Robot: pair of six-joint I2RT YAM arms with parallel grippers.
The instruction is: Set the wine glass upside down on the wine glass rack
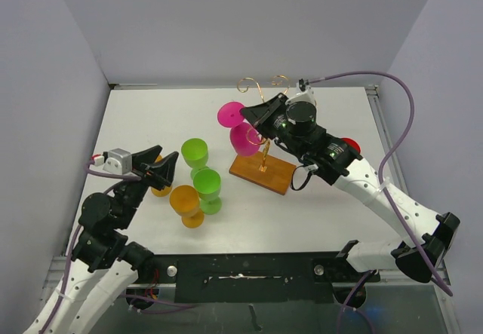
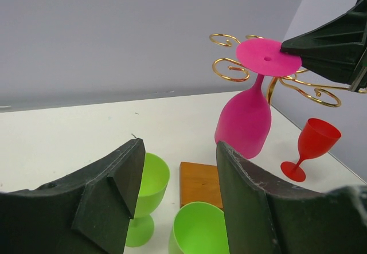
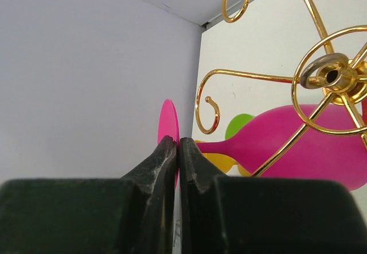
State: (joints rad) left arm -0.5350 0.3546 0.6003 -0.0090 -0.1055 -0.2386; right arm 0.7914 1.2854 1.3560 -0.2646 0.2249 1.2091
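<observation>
The right gripper (image 1: pixel 253 115) is clenched on the edge of the foot (image 2: pixel 266 59) of the pink wine glass (image 1: pixel 243 139). It holds the glass inverted at the top of the wine glass rack (image 1: pixel 262 170), with the bowl (image 2: pixel 246 125) hanging below at a slant. In the left wrist view the foot sits level with the curled gold arms (image 2: pixel 229 70) and the stem (image 2: pixel 259 83) drops down among them. No view makes clear whether the stem is already seated between two wires or the foot only leans against them.

The left gripper (image 1: pixel 160 162) is released, jaws part open. It hovers over the green glasses (image 1: pixel 194 153) and an orange glass (image 1: pixel 185 200), well apart from the rack. A red glass (image 2: pixel 314 145) stands on the table (image 1: pixel 332 213) on the rack's far side.

The step in hand looks like the final seating. To do it well, the stem should slide along the slot until wire carries the foot on both sides. The foot should also be levelled, so the bowl hangs straight rather than slanted. Only then should the fingers ease apart, slowly, and draw back in the plane of the foot without lifting it. The grip is on a thin edge and the rack is light, so any twist or sideways push could tip the stand or flick the glass off its wires.
</observation>
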